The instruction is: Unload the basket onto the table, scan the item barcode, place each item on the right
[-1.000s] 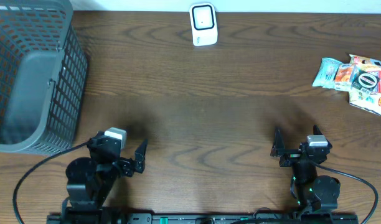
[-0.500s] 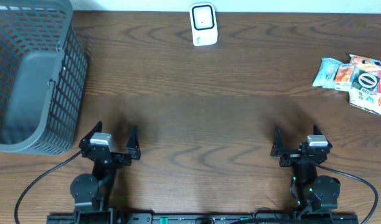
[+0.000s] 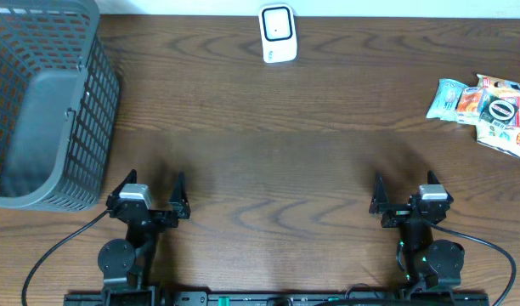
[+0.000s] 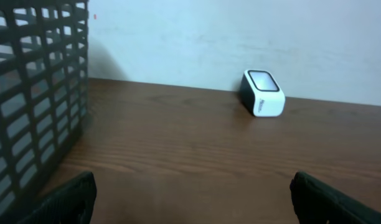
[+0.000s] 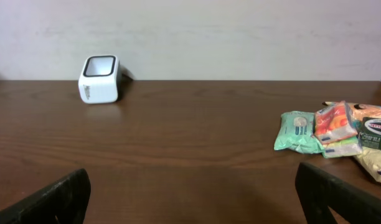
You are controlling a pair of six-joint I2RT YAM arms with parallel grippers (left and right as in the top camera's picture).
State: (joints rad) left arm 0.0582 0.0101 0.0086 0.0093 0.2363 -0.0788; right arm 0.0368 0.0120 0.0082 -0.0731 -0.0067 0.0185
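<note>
A white barcode scanner [image 3: 277, 32] stands at the table's far edge, its dark window facing up; it also shows as scanner [image 4: 263, 93] and scanner [image 5: 100, 79]. The items are a small pile of packets [image 3: 485, 106] at the far right: a teal-green pack [image 5: 296, 132] with orange and yellow packets [image 5: 358, 130] beside it. My left gripper [image 3: 152, 191] is open over bare wood near the front edge, fingertips [image 4: 72, 196] wide apart. My right gripper [image 3: 404, 191] is open too, nothing between its fingers [image 5: 340, 196]. Both are far from the packets and the scanner.
A tall grey mesh basket [image 3: 39, 102] stands at the back left, close beside my left gripper's path; its wall [image 4: 35, 93] fills the left of that wrist view. Brown wooden table [image 3: 268, 153] between the arms. A pale wall runs behind the scanner.
My left arm has swung from pointing right to pointing straight ahead and moved a little to the left. The right arm and the packets have not moved.
</note>
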